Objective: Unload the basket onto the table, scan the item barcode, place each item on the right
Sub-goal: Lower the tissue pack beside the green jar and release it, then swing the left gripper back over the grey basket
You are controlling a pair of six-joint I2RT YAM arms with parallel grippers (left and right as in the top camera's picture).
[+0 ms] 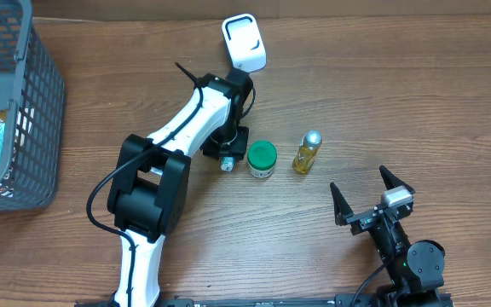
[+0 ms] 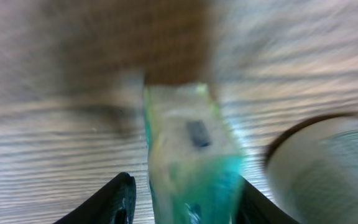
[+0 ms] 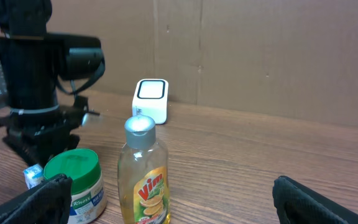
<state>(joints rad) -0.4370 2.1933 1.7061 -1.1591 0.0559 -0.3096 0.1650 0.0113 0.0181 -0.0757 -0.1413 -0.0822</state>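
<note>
Packet (image 2: pixel 191 149), small, teal and white, sits on the wood worktop (image 1: pixel 382 94) between the fingers of my left gripper (image 2: pixel 185 185); this wrist view is badly blurred. Left gripper is partly open around the packet: a strip of worktop shows between the packet and the finger on the left of that view. The other finger is right at the packet's edge, can't tell if it touches. A dark patch shows on the packet's top face, too smeared to say what it is

From overhead the packet is only a small corner poking out under the left gripper, just beside a white jar (image 1: pixel 262 159) with a green lid. Yellow bottle (image 1: pixel 308 152) with a silver cap stands upright just to the right of the jar, not touching it. White scanner (image 1: pixel 244 41) stands at the far side of the worktop, beyond my left arm (image 1: pixel 186 128), well apart from the packet

My right gripper (image 1: pixel 358 181) is spread wide with nothing in it, raised above the near right of the worktop, looking toward the bottle and jar, apart from both. Grey wire basket (image 1: pixel 41 102) is at the left edge with some packs inside
</note>
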